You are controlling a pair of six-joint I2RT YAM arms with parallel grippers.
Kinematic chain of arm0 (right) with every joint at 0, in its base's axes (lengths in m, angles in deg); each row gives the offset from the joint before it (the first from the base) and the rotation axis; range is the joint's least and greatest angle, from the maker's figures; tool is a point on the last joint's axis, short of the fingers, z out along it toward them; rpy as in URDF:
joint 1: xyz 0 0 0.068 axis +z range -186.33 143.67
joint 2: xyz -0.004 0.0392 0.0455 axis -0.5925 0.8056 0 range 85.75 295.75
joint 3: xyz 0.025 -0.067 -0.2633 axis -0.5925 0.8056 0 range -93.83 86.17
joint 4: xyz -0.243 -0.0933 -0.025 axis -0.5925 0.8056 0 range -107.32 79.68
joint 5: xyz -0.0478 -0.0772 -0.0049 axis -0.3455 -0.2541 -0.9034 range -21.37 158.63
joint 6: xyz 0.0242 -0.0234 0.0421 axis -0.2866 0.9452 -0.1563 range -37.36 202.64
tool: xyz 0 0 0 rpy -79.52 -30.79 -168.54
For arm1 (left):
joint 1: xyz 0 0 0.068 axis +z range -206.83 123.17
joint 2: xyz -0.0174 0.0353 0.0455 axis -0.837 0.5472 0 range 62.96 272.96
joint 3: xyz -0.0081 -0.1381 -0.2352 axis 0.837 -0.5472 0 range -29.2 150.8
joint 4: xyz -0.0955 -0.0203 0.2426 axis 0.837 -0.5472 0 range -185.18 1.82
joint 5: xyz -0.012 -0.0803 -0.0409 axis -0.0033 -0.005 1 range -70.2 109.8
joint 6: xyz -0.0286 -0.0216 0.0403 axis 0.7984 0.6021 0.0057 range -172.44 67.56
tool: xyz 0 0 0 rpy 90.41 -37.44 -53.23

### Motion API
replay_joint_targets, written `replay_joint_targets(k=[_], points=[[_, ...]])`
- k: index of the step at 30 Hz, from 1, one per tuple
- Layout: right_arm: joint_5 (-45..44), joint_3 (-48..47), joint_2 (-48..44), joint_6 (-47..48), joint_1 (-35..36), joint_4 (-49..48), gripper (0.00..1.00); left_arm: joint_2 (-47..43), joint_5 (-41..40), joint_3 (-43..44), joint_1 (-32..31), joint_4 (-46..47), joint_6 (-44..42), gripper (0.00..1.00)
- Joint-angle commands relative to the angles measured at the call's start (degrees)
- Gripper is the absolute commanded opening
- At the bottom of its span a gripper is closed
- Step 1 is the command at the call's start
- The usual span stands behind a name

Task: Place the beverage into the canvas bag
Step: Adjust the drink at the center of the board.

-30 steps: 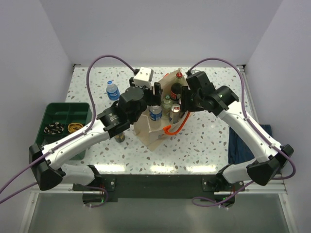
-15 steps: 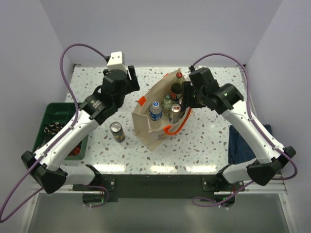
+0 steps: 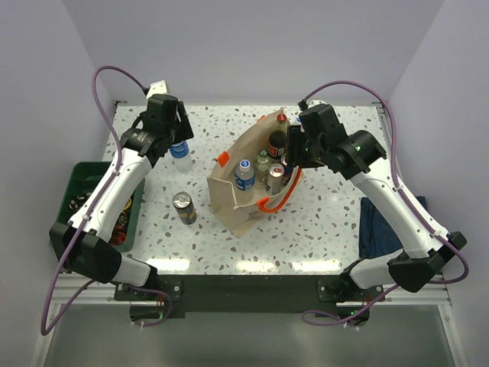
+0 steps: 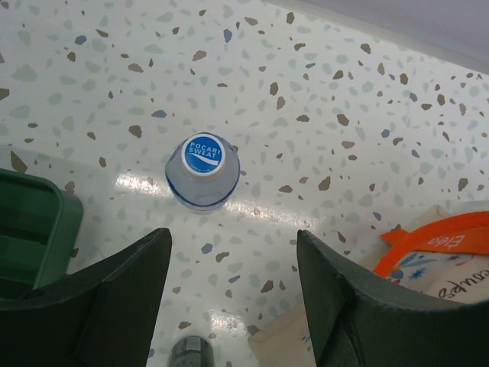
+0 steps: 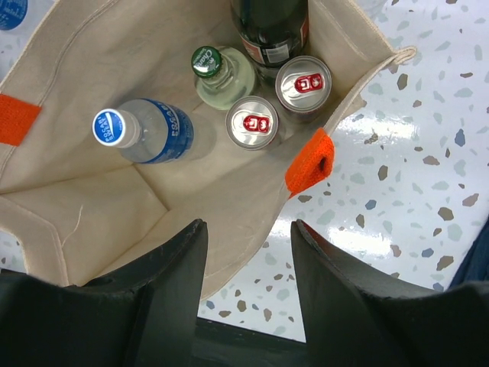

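Now the open left end effector (image 4: 233, 252) has swung from canvas bag (image 3: 228, 205) to bottle (image 4: 202, 170).

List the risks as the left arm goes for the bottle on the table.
1. The Pocari Sweat bottle stands upright, ahead of the open jaws of the left gripper; a misaligned descent could tip it.
2. The canvas bag already holds three bottles and two cans, bunched together; another bottle may land on them.
3. The jaws of the right gripper only hover above the bag's wall, so it could sag.
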Motion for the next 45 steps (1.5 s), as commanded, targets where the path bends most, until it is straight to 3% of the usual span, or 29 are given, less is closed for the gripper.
replay_joint_targets(k=[1,20,30,40,41,45], points=[[-1.0,-1.8,0.4,0.5,-0.1,0.0,0.52,3.1,3.6,3.8,3.3,-2.8,-1.6,0.72],[-0.5,-0.8,1.1,0.5,-0.1,-0.9,0.52,14.3,2.9,7.0,6.3,0.3,-6.1,0.72],[-0.8,-0.6,1.6,0.5,-0.1,-1.3,0.52,15.7,2.6,7.3,6.3,0.7,-6.9,0.58],[-0.8,-0.4,1.9,0.5,-0.1,-1.4,0.52,16.1,1.6,7.3,6.3,1.9,-7.4,0.55],[-0.9,-0.3,1.9,0.4,0.0,-1.3,0.52,16.1,1.7,7.4,6.3,2.0,-7.5,0.52],[-0.9,-0.1,1.9,0.4,-0.1,-1.2,0.52,15.7,2.2,7.0,6.3,2.1,-7.5,0.26]])
